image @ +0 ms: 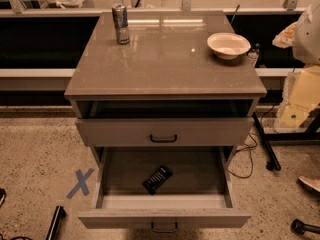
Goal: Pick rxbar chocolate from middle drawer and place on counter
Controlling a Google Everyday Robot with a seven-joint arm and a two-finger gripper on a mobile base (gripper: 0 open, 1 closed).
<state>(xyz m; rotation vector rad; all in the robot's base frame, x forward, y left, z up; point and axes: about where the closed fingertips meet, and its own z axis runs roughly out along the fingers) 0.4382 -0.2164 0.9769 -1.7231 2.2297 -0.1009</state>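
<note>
The rxbar chocolate (157, 179), a flat black bar with white print, lies at an angle on the dark floor of the middle drawer (200, 218). The drawer is pulled wide open toward me, and its loop handle is at the bottom edge of the view. The glossy grey-brown counter (165, 64) tops the cabinet above it. My gripper is in view. Its white and cream parts show at the right edge, beside the cabinet and well away from the bar.
A slim silver can (120, 24) stands at the counter's back left. A white bowl (228, 45) sits at its back right. The drawer above (163, 132) is nearly shut. A blue X (81, 182), cables and dark objects lie on the speckled floor.
</note>
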